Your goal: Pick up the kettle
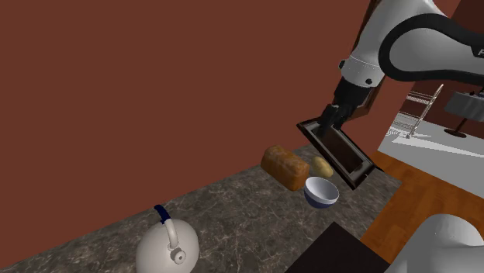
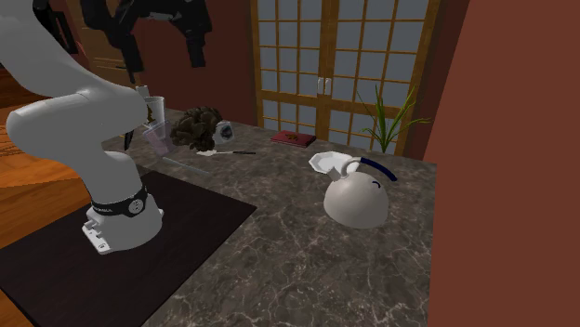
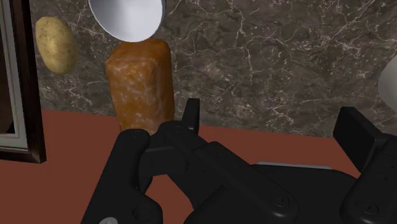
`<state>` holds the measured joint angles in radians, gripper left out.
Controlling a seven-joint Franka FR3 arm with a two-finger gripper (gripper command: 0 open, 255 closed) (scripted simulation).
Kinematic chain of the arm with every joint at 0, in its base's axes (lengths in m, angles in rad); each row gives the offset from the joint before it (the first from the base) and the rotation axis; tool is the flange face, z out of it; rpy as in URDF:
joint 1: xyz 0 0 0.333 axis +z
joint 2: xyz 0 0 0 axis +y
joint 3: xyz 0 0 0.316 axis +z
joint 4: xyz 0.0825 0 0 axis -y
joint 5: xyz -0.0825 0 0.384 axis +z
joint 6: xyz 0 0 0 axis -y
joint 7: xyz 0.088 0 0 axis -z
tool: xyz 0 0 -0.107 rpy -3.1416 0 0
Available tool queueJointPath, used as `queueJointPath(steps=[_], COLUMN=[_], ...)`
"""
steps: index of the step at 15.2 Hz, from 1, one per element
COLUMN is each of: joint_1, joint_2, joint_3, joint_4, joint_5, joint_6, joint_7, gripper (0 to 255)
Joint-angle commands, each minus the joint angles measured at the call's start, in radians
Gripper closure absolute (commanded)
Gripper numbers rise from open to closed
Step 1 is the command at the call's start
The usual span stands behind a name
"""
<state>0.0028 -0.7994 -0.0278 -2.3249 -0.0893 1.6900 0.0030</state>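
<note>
Pincer (image 3: 273, 121) is wide open with nothing in it. Its fingers stand well apart, and the gap shows only tabletop (image 1: 233, 209) and wall.

It hangs high over the end of the tabletop where the bread loaf (image 1: 285, 167), potato (image 1: 323, 166) and bowl (image 1: 320, 191) sit bunched, beside a dark framed panel (image 1: 339, 155).

Kettle (image 1: 167, 248) is well apart from that cluster. It sits upright on the tabletop toward the shoulder view's lower left, near the red-brown wall (image 1: 155, 93), with nothing crowding it. Its blue handle (image 2: 376, 167) arches over the top, spout off to one side.

Judgement: the approach has not begun. Open jaws suit a top-down grab across the handle, since the body looks too round and wide to clasp. Risk: the kettle could swing or tip toward the spout if gripped off-centre.
</note>
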Motion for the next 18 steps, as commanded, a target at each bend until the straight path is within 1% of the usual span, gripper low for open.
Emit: queueJointPath(steps=[1, 6, 10, 14, 18], joint_1=[0.0, 0.03, 0.053, 0.071, 0.083], joint_2=[0.0, 0.062, 0.133, 0.223, 0.329], joint_3=[0.0, 0.087, 0.157, 0.227, 0.297], joint_4=[0.0, -0.043, -0.057, -0.05, -0.024], joint_5=[0.0, 0.048, 0.079, 0.101, 0.108], joint_6=[0.0, 0.093, 0.171, 0.248, 0.321], joint_7=[0.0, 0.101, 0.18, 0.26, 0.342], gripper=[0, 0, 0, 0, 0])
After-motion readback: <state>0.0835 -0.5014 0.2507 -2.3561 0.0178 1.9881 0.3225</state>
